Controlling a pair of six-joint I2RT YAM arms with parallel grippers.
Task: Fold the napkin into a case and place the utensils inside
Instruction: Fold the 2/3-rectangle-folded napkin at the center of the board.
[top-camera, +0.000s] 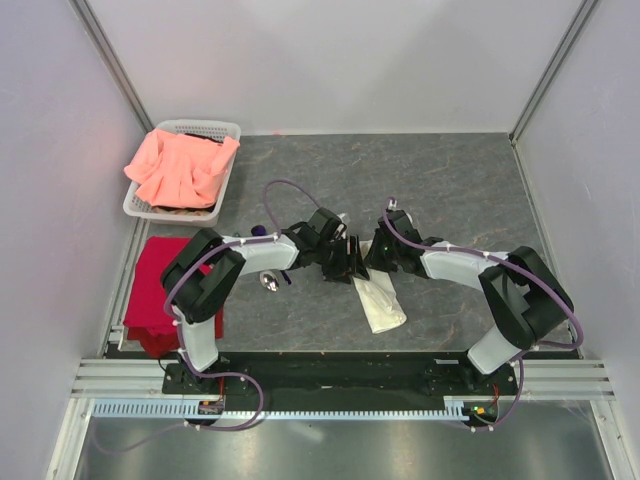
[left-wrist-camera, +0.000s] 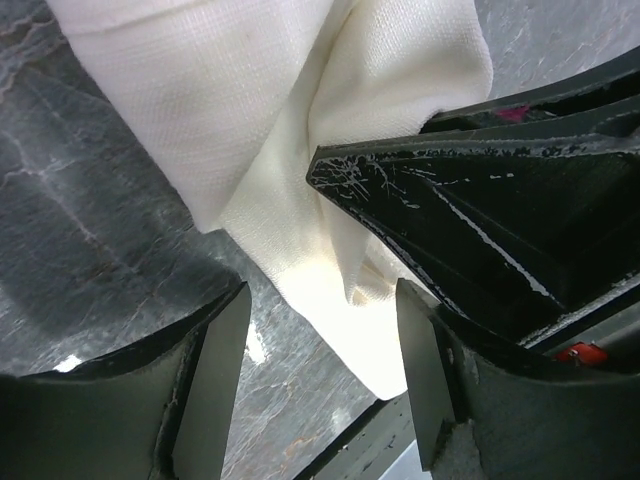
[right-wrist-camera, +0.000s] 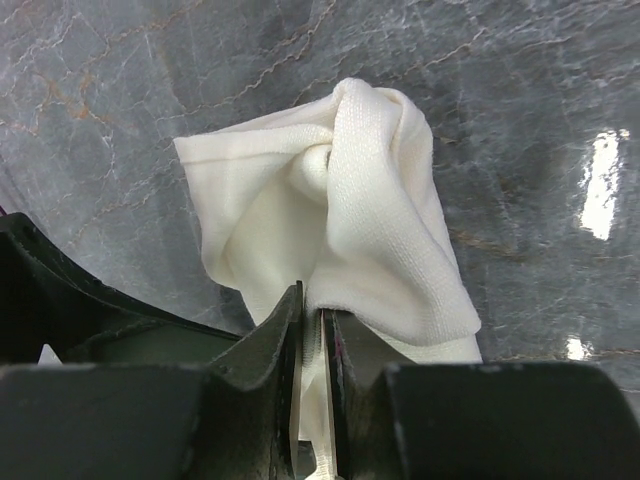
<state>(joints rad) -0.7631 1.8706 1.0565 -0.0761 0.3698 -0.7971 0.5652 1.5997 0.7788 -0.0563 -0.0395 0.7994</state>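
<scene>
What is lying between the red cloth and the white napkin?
In the top view, the left arm stands in that stretch, and a shiny spoon lies just right of it, before the napkin.

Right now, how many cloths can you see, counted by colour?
Cream-white: 1, the napkin
Red: 1, the red cloth
Salmon-pink: 1, the salmon-pink cloth, lying in the basket
Total: 3 cloths

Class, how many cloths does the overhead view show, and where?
3: a pink cloth in the basket, far left; a red cloth at the left edge; the napkin in the middle. The basket may hide more.
</scene>
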